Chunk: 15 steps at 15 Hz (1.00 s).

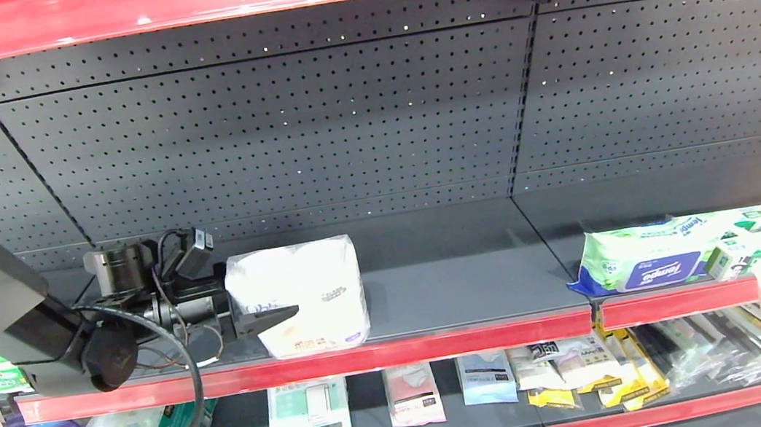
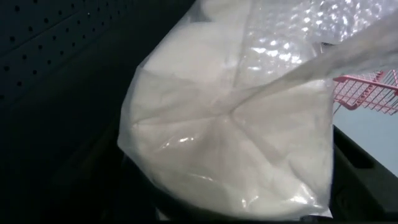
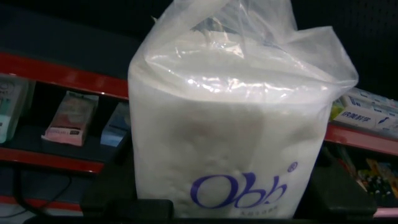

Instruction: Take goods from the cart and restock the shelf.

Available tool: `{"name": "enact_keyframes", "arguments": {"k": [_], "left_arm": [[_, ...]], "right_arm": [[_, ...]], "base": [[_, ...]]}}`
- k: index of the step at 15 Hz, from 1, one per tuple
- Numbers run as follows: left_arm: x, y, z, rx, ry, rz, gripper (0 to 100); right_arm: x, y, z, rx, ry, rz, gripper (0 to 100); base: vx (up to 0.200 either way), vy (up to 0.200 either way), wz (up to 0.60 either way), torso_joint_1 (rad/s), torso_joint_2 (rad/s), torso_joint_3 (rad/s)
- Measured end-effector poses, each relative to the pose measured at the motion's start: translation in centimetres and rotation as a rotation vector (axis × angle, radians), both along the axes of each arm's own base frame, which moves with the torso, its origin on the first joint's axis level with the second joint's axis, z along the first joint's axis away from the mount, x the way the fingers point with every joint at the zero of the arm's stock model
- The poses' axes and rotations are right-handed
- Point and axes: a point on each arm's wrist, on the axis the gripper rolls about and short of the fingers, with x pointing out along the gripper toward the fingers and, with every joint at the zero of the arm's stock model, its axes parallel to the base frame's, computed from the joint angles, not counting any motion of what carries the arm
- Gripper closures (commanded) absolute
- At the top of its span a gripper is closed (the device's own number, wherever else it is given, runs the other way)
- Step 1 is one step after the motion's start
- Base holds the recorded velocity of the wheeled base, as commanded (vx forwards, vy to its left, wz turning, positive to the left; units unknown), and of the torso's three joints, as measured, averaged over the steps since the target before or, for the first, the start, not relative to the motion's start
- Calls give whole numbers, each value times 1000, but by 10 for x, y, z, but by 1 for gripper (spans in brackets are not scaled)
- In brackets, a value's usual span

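The left gripper (image 1: pixel 271 307) is open beside a tissue pack (image 1: pixel 302 290) resting on the middle shelf (image 1: pixel 450 292) near its red front edge. Draw the open left gripper back from the pack. The right gripper (image 3: pixel 230 202) grips a second pack (image 3: pixel 236 124) in front of the wet wipes (image 1: pixel 651 259). A dark perforated panel (image 1: pixel 309 120) backs the shelf.

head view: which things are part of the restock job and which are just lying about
Job: left gripper open beside left tissue pack at middle shelf; right gripper holding right tissue pack; pink cart.
Lying about: wipe packs at right; lower-shelf packets.
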Motion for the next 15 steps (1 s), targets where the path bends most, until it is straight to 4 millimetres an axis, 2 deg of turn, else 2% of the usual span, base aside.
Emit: {"name": "enact_keyframes", "arguments": {"k": [4,9,12,15], "left_arm": [[-8,2,20,-26,-35,14,0],[-16,11,66,-105,-123,61,0],[-17,15,96,-250,-155,285,0],[-21,17,113,-361,-156,463,0]], "right_arm": [[0,0,1,0,-6,2,100],[0,0,0,0,-5,4,100],[0,0,-1,0,3,6,100],[0,0,-4,-1,14,9,100]], "base": [[0,0,0,0,0,0],[0,0,0,0,0,0],[0,0,0,0,0,0],[0,0,0,0,0,0]]}}
